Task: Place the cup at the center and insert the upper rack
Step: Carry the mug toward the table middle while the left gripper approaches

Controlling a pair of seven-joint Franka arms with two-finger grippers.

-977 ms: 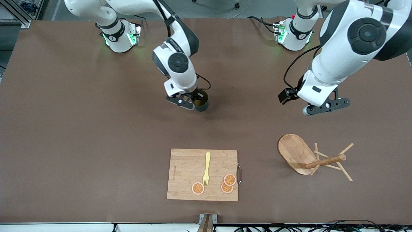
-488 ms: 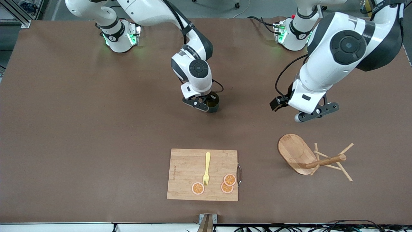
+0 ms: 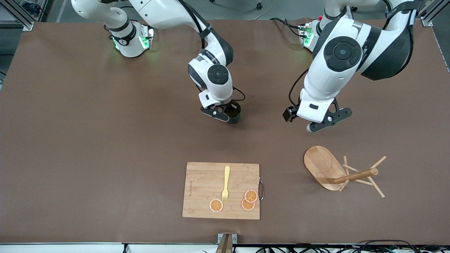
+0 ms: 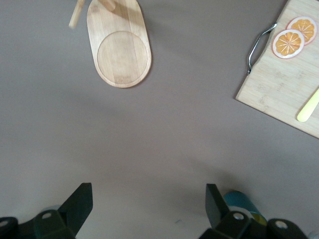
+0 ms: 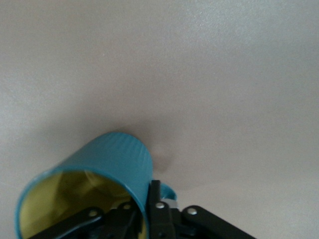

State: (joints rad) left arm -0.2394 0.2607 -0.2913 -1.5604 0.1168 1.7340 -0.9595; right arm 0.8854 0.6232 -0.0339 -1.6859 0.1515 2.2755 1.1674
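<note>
Setting the small teal cylindrical cup (image 3: 233, 113) on the brown tabletop (image 3: 105, 140): right claw (image 3: 225, 114) pinches its rim, so loosen only once it stands flat. Left claw (image 3: 325, 123) hangs wide over bare tabletop near the toppled light wooden upper rack (image 3: 337, 172).

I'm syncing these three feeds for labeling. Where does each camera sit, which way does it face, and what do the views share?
Front view: high across the table, facing both bases; shows both arms, the right gripper at the cup, the left gripper over bare table.
Left wrist view: looks down past open fingers at the upper rack and cutting board.
Right wrist view: looks down its fingers pinching the cup's wall.
Shared: the cup shows in all three.
</note>
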